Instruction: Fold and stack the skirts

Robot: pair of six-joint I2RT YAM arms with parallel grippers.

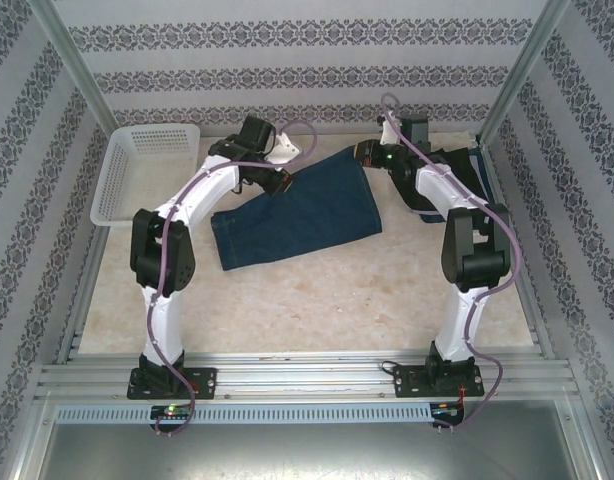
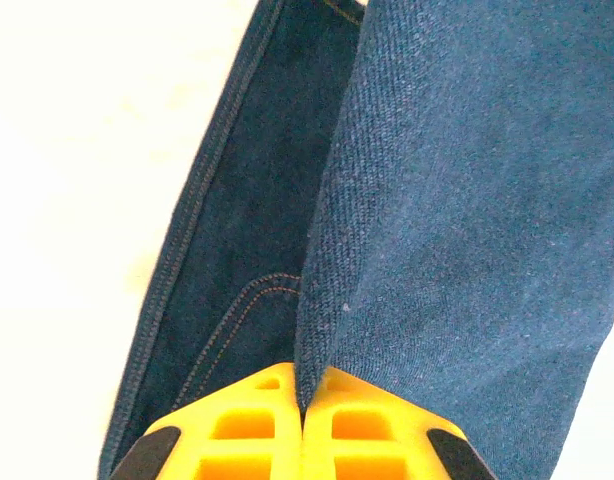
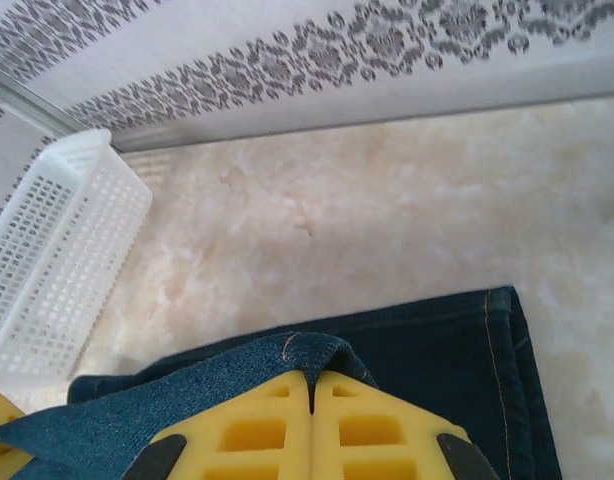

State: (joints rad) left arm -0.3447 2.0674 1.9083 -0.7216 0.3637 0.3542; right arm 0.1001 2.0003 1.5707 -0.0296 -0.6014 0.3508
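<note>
Dark blue denim skirt [image 1: 297, 215], lying spread near the middle of the table [image 1: 317, 300], its length running from near left to far right. The far edge is lifted off the surface at two points, and the rest lies flat.

Left gripper [image 1: 275, 176], at about the middle of the skirt's far edge: in the left wrist view its yellow fingers [image 2: 252, 420] are pressed together on a fold of denim [image 2: 467, 200], with a stitched seam and the darker inner face of the cloth to the left of the pinch [image 2: 305, 385].

Right gripper [image 1: 373, 154], at the far-right corner of the skirt: in the right wrist view its fingers [image 3: 372, 425] are closed on a raised hem of the denim [image 3: 427, 350], meeting at the fold [image 3: 310, 385].

Pile of dark cloth [image 1: 457, 165], at the far right of the table and partly covered by the right arm. Its separate pieces cannot be told apart.

White lattice basket [image 1: 137, 175], at the far left, apart from the skirt; it also appears in the right wrist view [image 3: 57, 260], standing against the patterned wall [image 3: 387, 60].
</note>
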